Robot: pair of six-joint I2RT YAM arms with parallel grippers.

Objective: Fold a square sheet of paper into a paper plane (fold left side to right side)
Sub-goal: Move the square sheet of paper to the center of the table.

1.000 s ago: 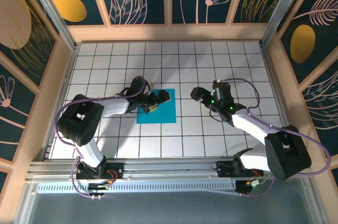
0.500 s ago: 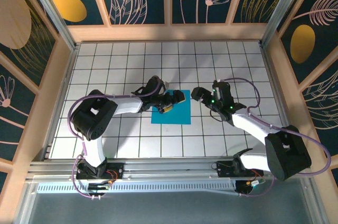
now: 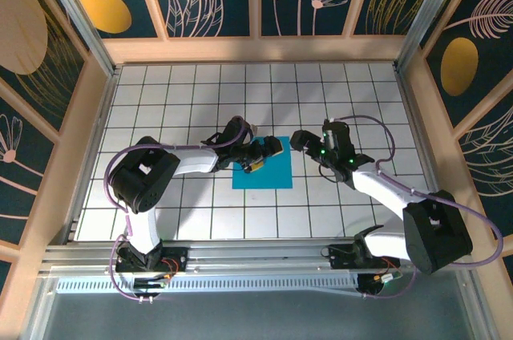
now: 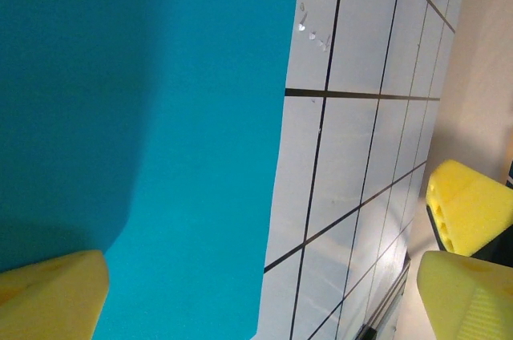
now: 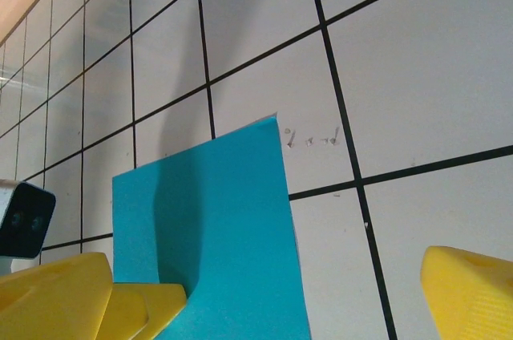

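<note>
White tiles ruled in black cover the table (image 3: 160, 99). Over the left part of the square sheet of paper (image 3: 268, 173) hangs the left gripper (image 3: 252, 159), yellow fingers spread wide, gripping nothing. The sheet lies flat mid-table, uncreased cyan-blue. Just beside its far right corner, the right gripper (image 3: 298, 142) gapes equally wide and empty.

The square sheet of paper (image 4: 160, 115), spreading beneath and between the jaws, is showing a smooth, matt cyan face. The left gripper (image 4: 256, 296) is wearing yellow fingertips (image 4: 465, 296) of finely grained, dull material (foam or soft plastic; undecidable). Beyond the jaws the white tiled table (image 4: 353, 155) is giving off a faint gloss.
</note>
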